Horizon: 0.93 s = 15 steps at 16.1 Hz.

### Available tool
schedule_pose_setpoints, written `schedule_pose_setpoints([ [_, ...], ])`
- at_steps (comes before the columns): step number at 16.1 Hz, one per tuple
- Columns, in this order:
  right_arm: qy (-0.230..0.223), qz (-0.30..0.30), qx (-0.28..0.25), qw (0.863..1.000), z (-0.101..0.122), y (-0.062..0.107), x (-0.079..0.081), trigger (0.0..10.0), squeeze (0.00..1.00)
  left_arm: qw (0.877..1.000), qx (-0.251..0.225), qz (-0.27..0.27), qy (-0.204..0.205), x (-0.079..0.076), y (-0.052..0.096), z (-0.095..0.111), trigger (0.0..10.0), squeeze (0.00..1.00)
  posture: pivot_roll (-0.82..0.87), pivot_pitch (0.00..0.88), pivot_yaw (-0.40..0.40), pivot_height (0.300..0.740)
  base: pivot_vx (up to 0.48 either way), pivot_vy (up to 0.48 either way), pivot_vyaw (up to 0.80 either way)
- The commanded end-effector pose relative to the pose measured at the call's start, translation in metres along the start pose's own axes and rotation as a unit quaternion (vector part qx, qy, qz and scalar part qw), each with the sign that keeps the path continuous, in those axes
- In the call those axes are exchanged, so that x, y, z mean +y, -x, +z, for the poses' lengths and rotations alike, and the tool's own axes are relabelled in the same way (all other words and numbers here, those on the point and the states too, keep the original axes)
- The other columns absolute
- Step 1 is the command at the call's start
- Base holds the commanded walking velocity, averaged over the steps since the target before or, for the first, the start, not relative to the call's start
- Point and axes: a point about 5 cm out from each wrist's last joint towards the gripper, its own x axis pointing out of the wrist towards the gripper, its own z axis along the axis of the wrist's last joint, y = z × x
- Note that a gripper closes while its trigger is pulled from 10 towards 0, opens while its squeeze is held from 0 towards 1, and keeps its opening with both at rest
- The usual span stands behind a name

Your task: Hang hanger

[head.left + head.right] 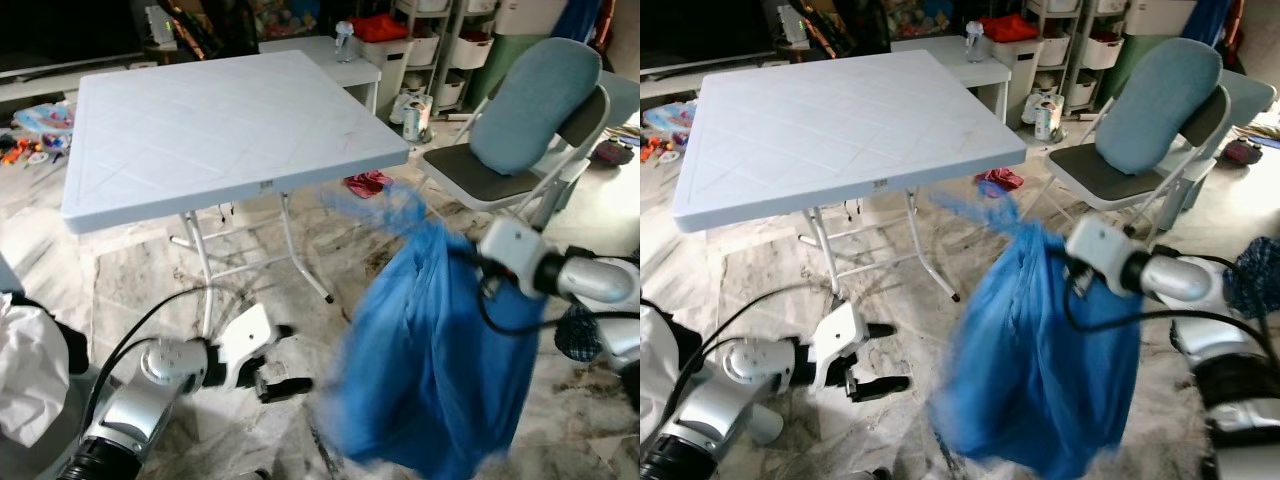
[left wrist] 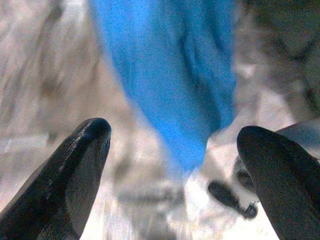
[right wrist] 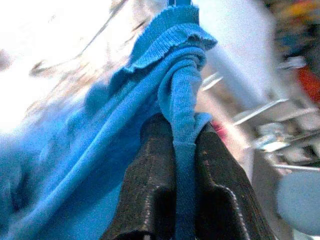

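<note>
Garment held aloft by right gripper; left gripper released and low.

Left gripper (image 1: pixel 283 360) sits nearest, low over the marbled floor (image 1: pixel 130 270), jaws spread apart with nothing between them; its wrist view looks past both black fingers (image 2: pixel 75 175) toward the hanging cloth. Right gripper (image 3: pixel 182 145) is raised at mid-height on the robot's right, jaws clenched on a bunched ribbed edge of the blue garment (image 1: pixel 430 360), which hangs down from the grip, motion-blurred, its lower hem near the floor. A blue hanger can be made out at the top of the cloth. Beyond stands the white folding counter (image 1: pixel 220 120). To its right is a folding chair (image 1: pixel 520 150) with a blue-grey cushion. Storage shelves (image 1: pixel 440 40) line the far wall.
</note>
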Motion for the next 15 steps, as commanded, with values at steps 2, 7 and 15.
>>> schedule_pose_setpoints([
  [2,0.008,-0.113,-0.056,0.992,0.025,0.001,-0.034,10.0,0.0,0.995,0.026,0.085,0.054,0.015,-0.001,-0.006,10.0,0.0,-0.1,0.0,-0.007,0.74,0.0,0.0,0.0],
  [7,0.011,-0.096,-0.077,0.992,0.03,-0.006,-0.03,10.0,0.0,0.972,-0.038,0.224,0.057,0.05,0.003,0.009,10.0,0.0,-0.1,0.0,-0.006,0.74,0.0,0.0,0.0],
  [15,0.046,0.204,0.015,0.978,-0.008,0.025,0.013,10.0,0.0,0.991,-0.123,0.016,-0.04,0.007,-0.001,0.05,10.0,0.0,-0.11,0.0,0.0,0.74,0.0,0.0,0.0],
])
